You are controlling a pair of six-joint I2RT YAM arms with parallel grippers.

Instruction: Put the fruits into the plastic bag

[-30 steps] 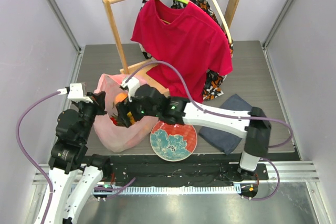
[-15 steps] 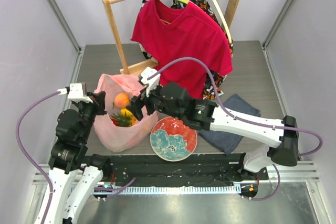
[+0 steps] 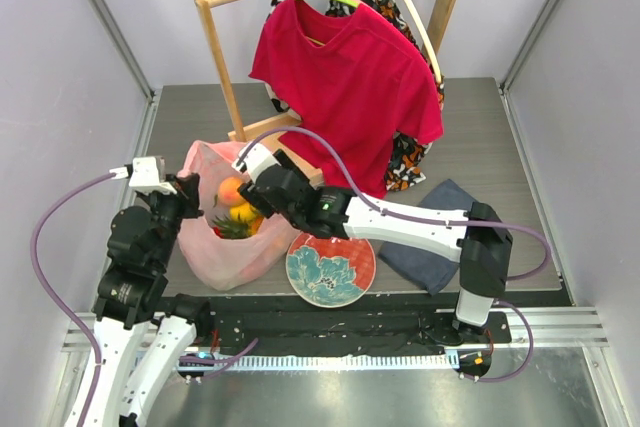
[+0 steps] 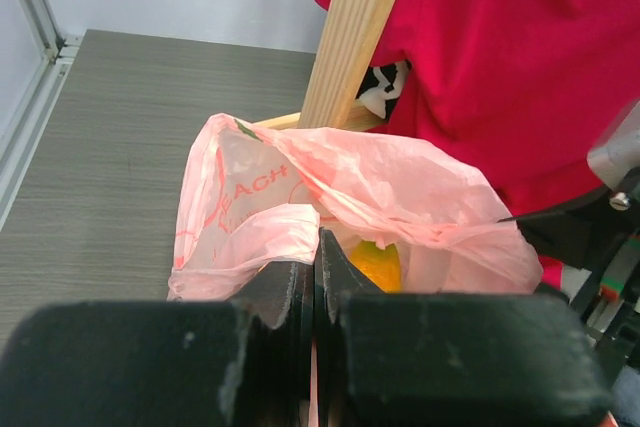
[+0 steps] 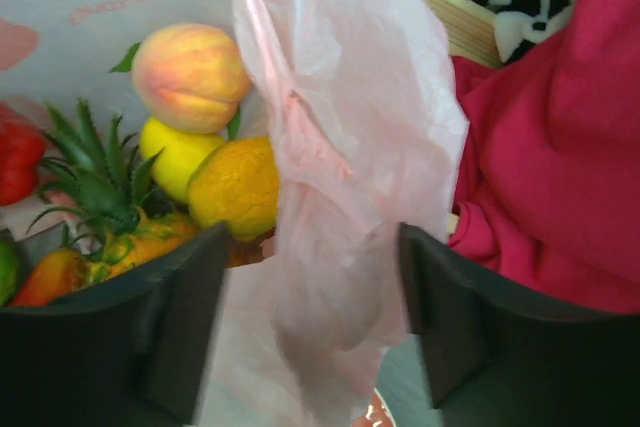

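Note:
The pink plastic bag [image 3: 232, 252] stands open at the front left. Inside it lie the fruits: a peach [image 5: 190, 75], a yellow mango [image 5: 172, 152], an orange-yellow fruit [image 5: 237, 185], a pineapple [image 5: 100, 212] and a red pepper [image 5: 15, 162]. My left gripper [image 3: 196, 203] is shut on the bag's left rim [image 4: 250, 237] and holds it up. My right gripper [image 5: 310, 247] is open at the bag's right side, its jaws either side of the bag's right wall [image 5: 340, 177]; it also shows in the top view [image 3: 252, 209].
The red plate [image 3: 330, 267] with the teal flower lies just right of the bag. A folded grey-blue cloth [image 3: 435, 232] lies further right. A red T-shirt [image 3: 350, 77] hangs on the wooden rack [image 3: 222, 72] right behind the bag.
The right gripper was inside the bag, pulled up and back to the right, then came down again at the bag's right rim. The left gripper has kept its hold.

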